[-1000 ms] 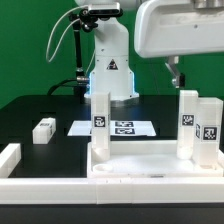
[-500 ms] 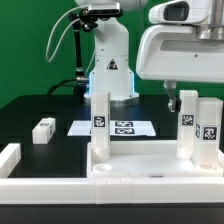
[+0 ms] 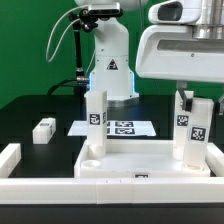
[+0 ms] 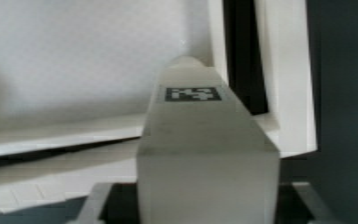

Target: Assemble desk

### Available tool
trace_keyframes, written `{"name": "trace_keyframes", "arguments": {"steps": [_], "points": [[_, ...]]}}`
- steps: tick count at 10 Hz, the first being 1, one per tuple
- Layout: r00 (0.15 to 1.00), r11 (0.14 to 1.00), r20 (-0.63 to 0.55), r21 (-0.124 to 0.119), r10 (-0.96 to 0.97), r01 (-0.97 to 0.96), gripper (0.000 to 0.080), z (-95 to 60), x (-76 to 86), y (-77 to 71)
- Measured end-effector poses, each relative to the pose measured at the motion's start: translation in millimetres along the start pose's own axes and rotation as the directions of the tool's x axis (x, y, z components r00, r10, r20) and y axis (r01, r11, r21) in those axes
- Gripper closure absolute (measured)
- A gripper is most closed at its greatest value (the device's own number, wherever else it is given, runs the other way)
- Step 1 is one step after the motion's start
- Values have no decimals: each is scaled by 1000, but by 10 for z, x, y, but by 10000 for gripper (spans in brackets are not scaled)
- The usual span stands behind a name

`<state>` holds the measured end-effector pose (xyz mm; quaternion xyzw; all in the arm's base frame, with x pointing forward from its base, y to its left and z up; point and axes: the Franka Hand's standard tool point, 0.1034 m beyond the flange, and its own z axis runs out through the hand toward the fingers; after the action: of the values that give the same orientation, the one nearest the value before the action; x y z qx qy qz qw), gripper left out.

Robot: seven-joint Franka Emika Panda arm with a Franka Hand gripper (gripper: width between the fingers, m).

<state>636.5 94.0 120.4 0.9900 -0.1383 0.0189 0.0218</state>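
Observation:
The white desk tabletop tray (image 3: pixel 140 162) lies upside down on the black table with square legs standing on it. One leg (image 3: pixel 96 122) stands at the exterior view's left corner and two (image 3: pixel 200 135) stand close together at the right. My gripper (image 3: pixel 186 97) has come down from above on the nearer right leg (image 3: pixel 184 125). In the wrist view that leg (image 4: pixel 202 150), with its tag, fills the space between my jaws, and the gripper (image 4: pixel 202 205) is shut on it. A loose leg (image 3: pixel 43 130) lies on the table at the left.
The marker board (image 3: pixel 122 127) lies behind the tray, in front of the robot base (image 3: pixel 110 70). Low white rails border the table at the left (image 3: pixel 10 155) and the front (image 3: pixel 100 192).
The gripper has come down onto the right leg. The tray with its legs has shifted toward the exterior view's left and turned slightly.

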Motion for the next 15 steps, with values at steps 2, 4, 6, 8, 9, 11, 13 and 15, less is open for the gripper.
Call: {"name": "trace_keyframes", "arguments": {"steps": [2,4,6,8,9,11,13,15], "points": [[994,994,0,0,110,-110,508,2,-1,1],[935,935,-10,4,356,-356,508,9,34,27],[829,828,21,25,559,-560,508,15,63,100],[574,572,80,48,815,-819,508,28,65,67],[458,453,92,72,884,-889,508,41,72,28],[296,290,111,68,949,-955,508,34,34,-46],[218,211,128,68,967,-975,508,39,6,-57],[229,222,126,68,965,-973,326,53,1,-57]]}}
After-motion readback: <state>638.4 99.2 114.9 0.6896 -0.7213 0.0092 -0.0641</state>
